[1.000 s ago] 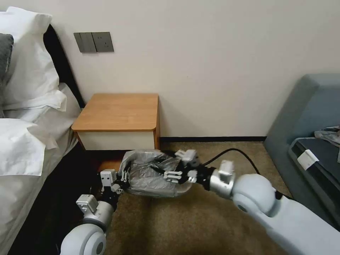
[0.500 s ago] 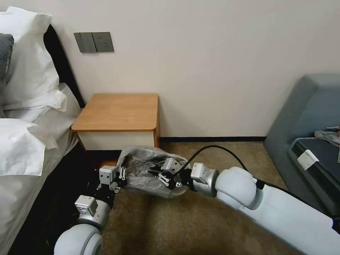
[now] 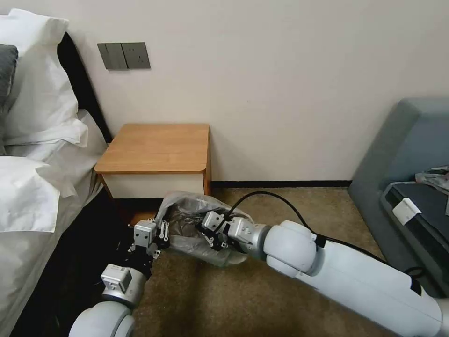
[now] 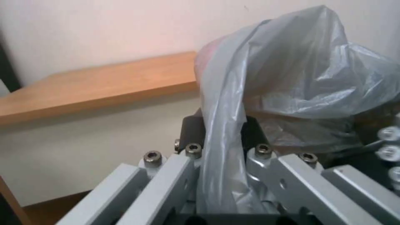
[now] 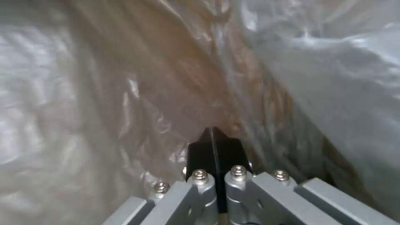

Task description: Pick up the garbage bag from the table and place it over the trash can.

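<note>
Right gripper (image 5: 213,140): black jaws pressed together, no gap between them.
Garbage bag (image 5: 125,78): crinkled translucent grey film surrounding the jaws on all sides, touching their tips.

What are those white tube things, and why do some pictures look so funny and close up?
The white tubes are a robot's two arms. Each ends in a gripper, a metal pincer that works like a hand. The wide picture comes from a camera on the robot's head, looking down at a carpet, a bed and a small wooden table.

The two close-up pictures come from little cameras on the robot's wrists, so they see right past the pincers.

The left gripper pinches the edge of a thin grey garbage bag, with plastic running between its fingers. The right gripper is pushed inside the bag, pincers pressed together, so its camera sees crinkly plastic all around. I cannot tell whether it pinches any plastic.

The bag hangs between the arms in front of the table. The bin is hidden.
</note>
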### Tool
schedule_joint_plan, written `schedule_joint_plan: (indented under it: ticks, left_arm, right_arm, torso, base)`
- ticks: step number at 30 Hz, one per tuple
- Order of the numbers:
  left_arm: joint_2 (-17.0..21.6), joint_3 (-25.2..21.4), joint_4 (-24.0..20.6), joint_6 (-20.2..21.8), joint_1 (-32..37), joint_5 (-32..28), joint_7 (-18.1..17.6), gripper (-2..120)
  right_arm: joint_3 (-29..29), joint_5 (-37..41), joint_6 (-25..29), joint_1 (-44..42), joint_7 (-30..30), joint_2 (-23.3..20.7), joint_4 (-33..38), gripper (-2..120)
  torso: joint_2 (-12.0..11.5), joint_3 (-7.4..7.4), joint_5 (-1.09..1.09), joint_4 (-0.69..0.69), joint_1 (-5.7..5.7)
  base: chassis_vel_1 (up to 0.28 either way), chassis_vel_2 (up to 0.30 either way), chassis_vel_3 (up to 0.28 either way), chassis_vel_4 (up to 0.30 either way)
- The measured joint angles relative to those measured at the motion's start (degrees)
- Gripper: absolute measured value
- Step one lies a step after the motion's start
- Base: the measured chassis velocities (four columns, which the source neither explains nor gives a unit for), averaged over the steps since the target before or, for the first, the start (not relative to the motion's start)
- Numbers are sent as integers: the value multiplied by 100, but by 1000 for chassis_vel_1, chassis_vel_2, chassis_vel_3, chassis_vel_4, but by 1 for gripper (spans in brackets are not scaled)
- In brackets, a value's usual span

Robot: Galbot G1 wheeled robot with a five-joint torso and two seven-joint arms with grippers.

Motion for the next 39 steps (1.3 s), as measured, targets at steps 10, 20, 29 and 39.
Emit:
schedule_joint_plan:
  ticks: [10,20,29,39]
  left_arm:
    - [-48,21,-155,-47,107,12,87,5]
    - [-52,32,-289,-109,198,102,215,5]
    - [-81,49,-369,-94,271,129,290,5]
    - [-164,69,-424,-91,353,257,348,5]
  right_arm:
    - [-501,145,2,79,936,306,-461,0]
    - [-694,130,11,190,1076,385,-761,0]
    - [-834,-48,15,261,1072,498,-1042,0]
    - [-919,-117,16,348,1101,639,-1380,0]
  torso:
    - [0,0,0,-1,0]
    - [0,0,0,-1,0]
    - [0,0,0,0,0]
    - [0,0,1,-1,0]
  base:
    - [0,0,0,0]
    - [0,0,0,0]
    - [0,0,0,0]
    - [0,0,0,0]
